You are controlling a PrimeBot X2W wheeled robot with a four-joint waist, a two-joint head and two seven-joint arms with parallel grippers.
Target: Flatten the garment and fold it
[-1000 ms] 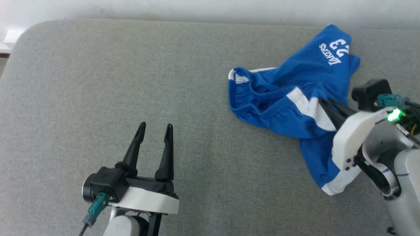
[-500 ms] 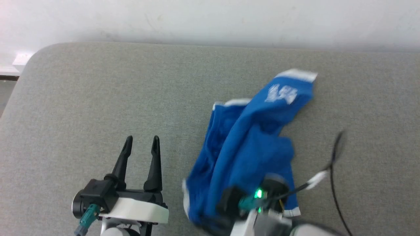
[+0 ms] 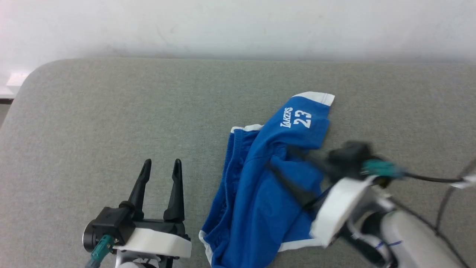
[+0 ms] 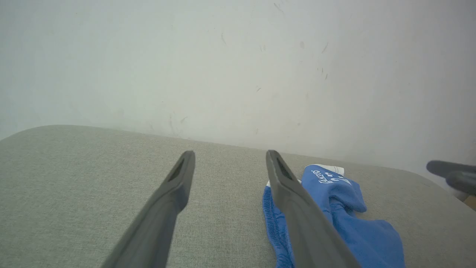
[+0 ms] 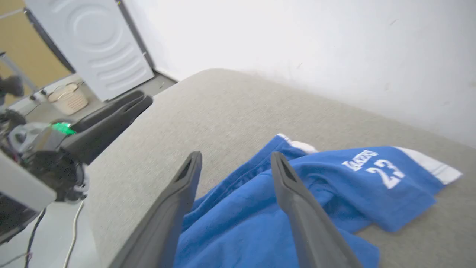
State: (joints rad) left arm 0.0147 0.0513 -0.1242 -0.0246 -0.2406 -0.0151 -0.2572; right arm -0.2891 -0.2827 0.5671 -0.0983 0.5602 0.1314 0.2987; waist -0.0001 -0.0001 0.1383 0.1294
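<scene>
The garment (image 3: 260,193), bright blue shorts with white hem bands and a white "LAKERS 23" print, lies crumpled on the grey padded table (image 3: 111,111), right of centre. My right gripper (image 3: 282,158) hovers over its middle, blurred, fingers apart and holding nothing. Its wrist view shows the garment (image 5: 334,186) below and beyond the open right gripper (image 5: 236,156). My left gripper (image 3: 162,163) stands open just left of the shorts, not touching them. From the left wrist, the garment (image 4: 353,223) lies right of the open left gripper (image 4: 230,154).
A white wall (image 3: 238,26) runs along the table's far edge. In the right wrist view a white washing machine (image 5: 93,44) and a small basket (image 5: 68,98) stand on the floor past the table's rounded corner. Bare grey surface spreads left of the shorts.
My right gripper was shut on the shorts and swept them left toward the table's middle, then opened and let go. The head camera shifted too. The left gripper stayed open.
</scene>
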